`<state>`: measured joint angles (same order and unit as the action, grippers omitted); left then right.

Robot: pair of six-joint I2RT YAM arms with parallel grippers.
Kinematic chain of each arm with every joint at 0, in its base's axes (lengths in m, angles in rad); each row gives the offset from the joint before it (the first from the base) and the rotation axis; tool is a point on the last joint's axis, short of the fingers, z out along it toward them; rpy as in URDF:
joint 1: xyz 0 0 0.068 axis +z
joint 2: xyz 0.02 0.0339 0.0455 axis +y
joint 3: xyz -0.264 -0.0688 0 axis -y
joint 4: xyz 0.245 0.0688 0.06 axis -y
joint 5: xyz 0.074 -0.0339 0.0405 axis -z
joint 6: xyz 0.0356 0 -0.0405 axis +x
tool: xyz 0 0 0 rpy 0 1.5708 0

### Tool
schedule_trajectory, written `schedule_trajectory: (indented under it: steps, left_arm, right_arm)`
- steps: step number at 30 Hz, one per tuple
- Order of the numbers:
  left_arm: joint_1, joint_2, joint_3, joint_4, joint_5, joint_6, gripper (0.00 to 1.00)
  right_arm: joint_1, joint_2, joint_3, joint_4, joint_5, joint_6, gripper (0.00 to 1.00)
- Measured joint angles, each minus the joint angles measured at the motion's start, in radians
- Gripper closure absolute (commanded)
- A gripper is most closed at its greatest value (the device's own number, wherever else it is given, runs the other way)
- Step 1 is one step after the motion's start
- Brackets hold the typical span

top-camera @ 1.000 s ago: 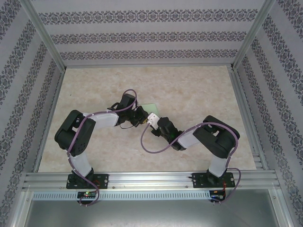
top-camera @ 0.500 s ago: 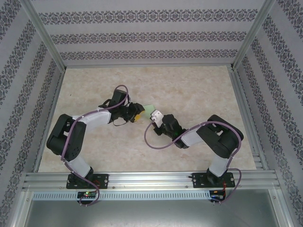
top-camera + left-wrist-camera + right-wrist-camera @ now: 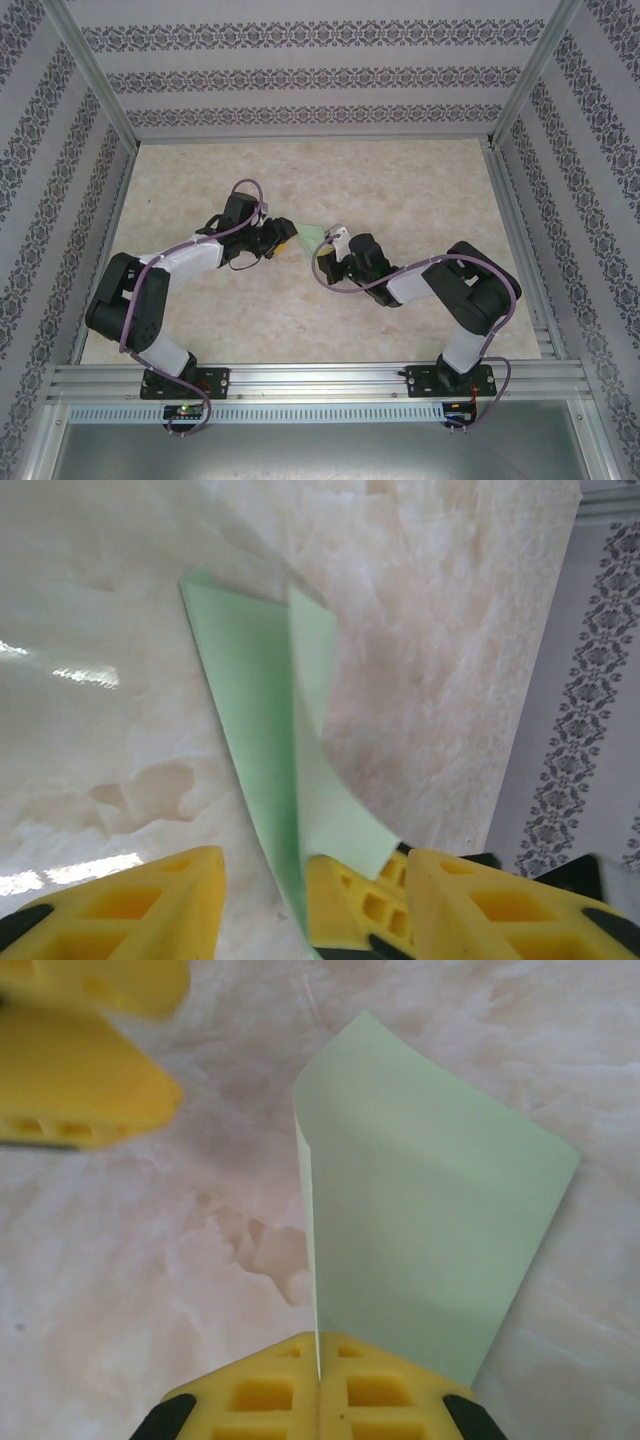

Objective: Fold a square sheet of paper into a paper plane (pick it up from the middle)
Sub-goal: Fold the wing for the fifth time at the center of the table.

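Top view: the sheet of paper [image 3: 314, 231], pale mint green and already folded w/ a sharp crease, sits mid-table, a touch toward 12 o'clock from ctr, over the marble-look tabletop [image 3: 420, 190]. The left gripper [image 3: 286, 241] is just at its 9 o'clock and the right gripper [image 3: 329, 241] just at its 4 o'clock, tips nearly meeting.

Right gripper: its yellow fingers [image 3: 270, 1395] are pressed tight together, w/ the sheet's near end pinched in the seam. In the right wrist view the crease climbs from there toward 12 o'clock and the flap fans out toward 2 o'clock. The left's yellow tips show at 10 o'clock there, apart from the paper.

Left gripper: its fingers [image 3: 140, 900] are approx half spread w/ nothing clamped. In the left wrist view the sheet runs from 6 o'clock up toward 11 o'clock in two layers, the top flap curling open to the 3 o'clock side. The right's closed tips show at 6 o'clock between the left's two fingers, just beside the 3 o'clock one.

Can't tell if the sheet's far end touches the tabletop.
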<state>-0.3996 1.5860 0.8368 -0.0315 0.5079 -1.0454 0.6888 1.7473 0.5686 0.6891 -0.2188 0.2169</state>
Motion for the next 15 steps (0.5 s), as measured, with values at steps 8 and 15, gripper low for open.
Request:
schedule_trajectory:
  steps: [8,15]
  left_arm:
    - [-0.041,0.027,-0.047,0.101,0.039,0.048,0.57]
    - [-0.068,0.081,-0.047,0.159,0.063,0.063,0.62]
  right_arm:
    - [-0.018,0.000,0.014,0.003,-0.079,0.143,1.00]
    - [-0.045,0.011,0.021,-0.021,-0.155,0.225,1.00]
